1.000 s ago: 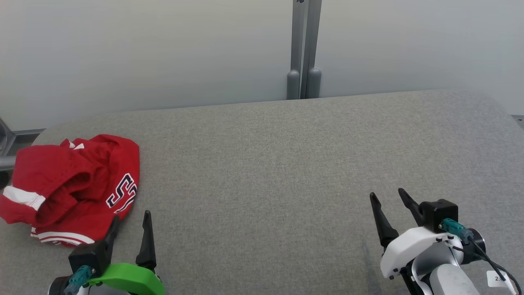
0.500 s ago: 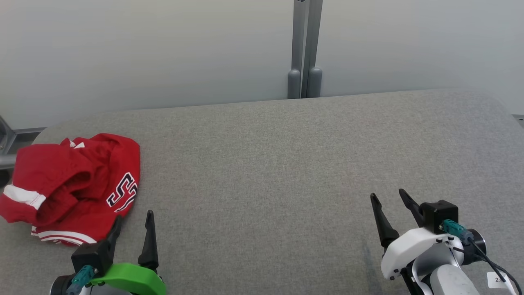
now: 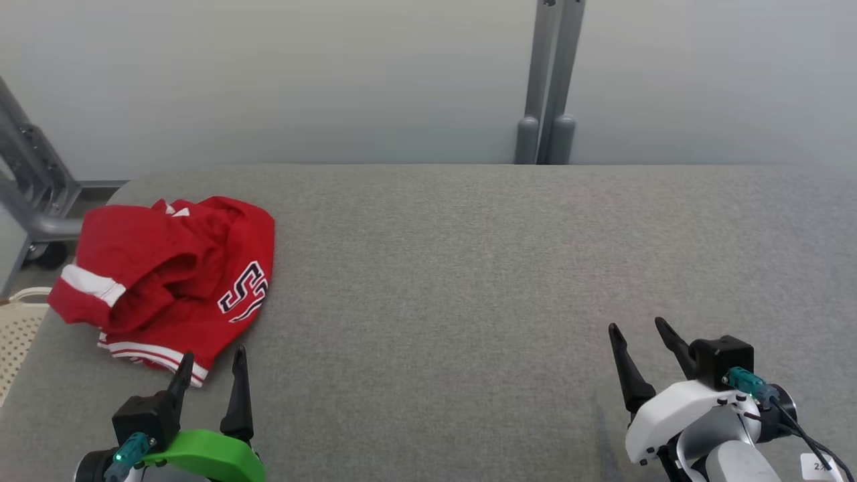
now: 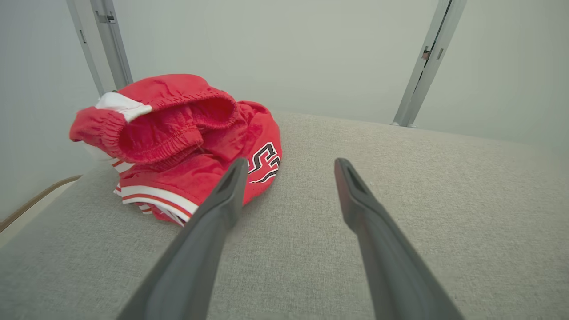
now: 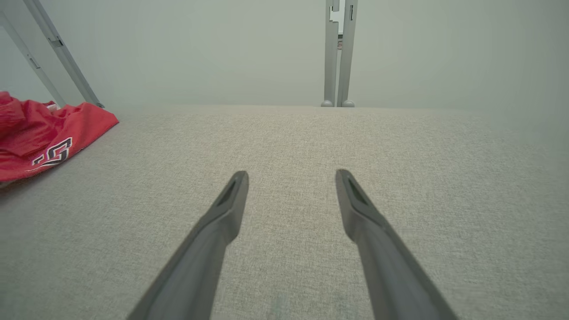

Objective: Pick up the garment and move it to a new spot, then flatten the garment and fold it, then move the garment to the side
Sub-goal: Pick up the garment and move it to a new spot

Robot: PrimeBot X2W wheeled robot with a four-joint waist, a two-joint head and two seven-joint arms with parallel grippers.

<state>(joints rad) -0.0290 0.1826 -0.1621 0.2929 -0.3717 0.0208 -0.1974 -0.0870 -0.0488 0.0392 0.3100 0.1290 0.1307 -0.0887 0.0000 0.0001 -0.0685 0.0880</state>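
Observation:
The garment (image 3: 171,278) is a crumpled pair of red shorts with white stripes and dark lettering, lying near the left end of the grey padded table (image 3: 469,268). My left gripper (image 3: 211,358) stands open just in front of its striped hem, nothing between the fingers. From the left wrist the garment (image 4: 178,138) lies close ahead and to the left, my left gripper (image 4: 291,166) open beside it. My right gripper (image 3: 636,328) is open at the table's front right, far from the cloth. Its own camera shows my right gripper (image 5: 291,175) over bare fabric, the garment (image 5: 44,138) far left.
A grey wall runs behind the table, with a metal post (image 3: 546,80) at the back centre-right. A slanted metal frame (image 3: 30,174) and a pale mesh basket (image 3: 17,328) stand off the table's left end. The table's far edge meets the wall.
The head camera has turned left, so the whole picture has shifted right and the frame and basket have come into view. The garment keeps its place; both grippers have moved left with the camera, still open.

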